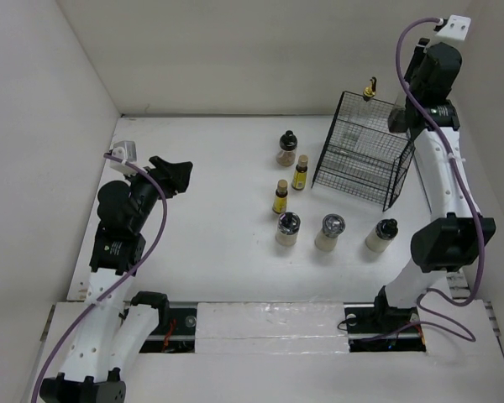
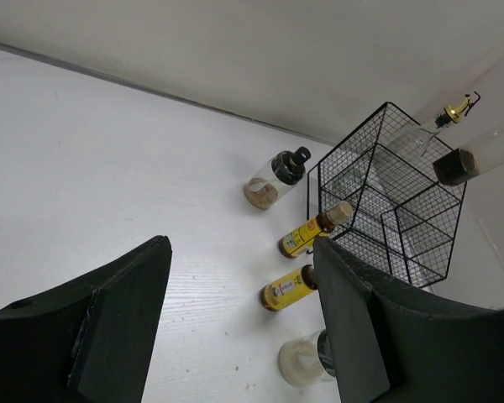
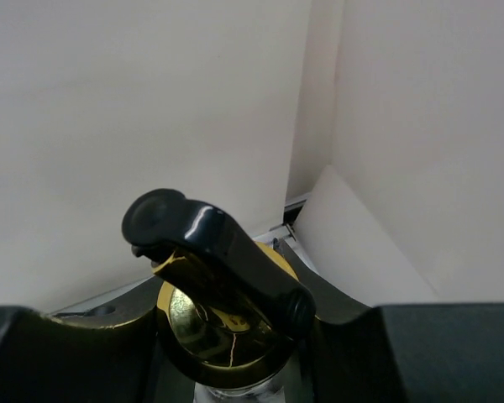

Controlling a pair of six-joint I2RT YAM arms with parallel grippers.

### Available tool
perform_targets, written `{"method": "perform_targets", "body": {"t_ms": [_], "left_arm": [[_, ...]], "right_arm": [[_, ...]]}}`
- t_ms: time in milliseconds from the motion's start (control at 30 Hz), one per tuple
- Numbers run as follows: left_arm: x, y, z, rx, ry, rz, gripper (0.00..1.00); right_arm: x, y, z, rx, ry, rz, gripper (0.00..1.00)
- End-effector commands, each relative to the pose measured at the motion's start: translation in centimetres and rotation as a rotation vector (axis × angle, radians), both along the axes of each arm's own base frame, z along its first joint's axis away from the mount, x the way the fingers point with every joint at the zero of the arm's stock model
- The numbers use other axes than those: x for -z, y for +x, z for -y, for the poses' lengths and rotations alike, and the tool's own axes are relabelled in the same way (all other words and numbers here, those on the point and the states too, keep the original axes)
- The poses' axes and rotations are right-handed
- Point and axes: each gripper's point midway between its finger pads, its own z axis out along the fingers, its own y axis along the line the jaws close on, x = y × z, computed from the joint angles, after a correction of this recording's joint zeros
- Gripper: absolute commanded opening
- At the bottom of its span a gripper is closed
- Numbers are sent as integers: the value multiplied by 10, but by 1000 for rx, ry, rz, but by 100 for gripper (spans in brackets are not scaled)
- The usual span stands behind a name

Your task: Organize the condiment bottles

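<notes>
Right pincer (image 1: 397,116) looks clamped on a tall glass bottle (image 1: 370,89), another's gold pourer poking up at the black wire basket's (image 1: 359,159) far side. Left pincer (image 1: 175,172) gapes wide over the table (image 1: 210,243), holding nothing. Three squat jars (image 1: 329,232) line up before the basket, two amber bottles (image 1: 300,173) to its left.

The left half of the table (image 1: 210,168) lay bare, with wide room around the left gripper (image 1: 185,175), whose jaws stood apart. Further right, a lidded jar (image 1: 286,149) and two amber bottles (image 1: 300,172) stood close together just beside the wire basket (image 1: 361,164), leaving only narrow gaps. Three jars (image 1: 329,232) formed a front row with wider gaps between them. A tall bottle (image 1: 370,88) rose from the basket's far corner. The right gripper (image 3: 235,336) was clamped just below another bottle's gold pourer, the right wall close by.
</notes>
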Motion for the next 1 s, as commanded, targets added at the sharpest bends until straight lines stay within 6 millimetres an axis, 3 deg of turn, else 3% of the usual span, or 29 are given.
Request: {"method": "perform_targets", "body": {"t_ms": [0, 300, 633, 733, 767, 933, 967], "left_arm": [[-20, 0, 1, 8, -5, 65, 64], [-17, 2, 1, 8, -4, 55, 64], [-15, 5, 0, -1, -3, 46, 64], [-15, 5, 0, -1, -3, 46, 64], [-15, 5, 0, -1, -3, 46, 65], [-10, 5, 0, -1, -1, 37, 66], [-10, 5, 0, -1, -1, 37, 66]], "right_arm": [[-51, -9, 9, 50, 35, 217, 0], [-6, -4, 33, 154, 123, 214, 0], [87, 18, 30, 161, 233, 85, 3], [104, 22, 27, 154, 251, 60, 4], [116, 24, 27, 157, 251, 36, 6], [134, 23, 30, 181, 256, 5, 23], [135, 23, 30, 182, 256, 5, 35]]}}
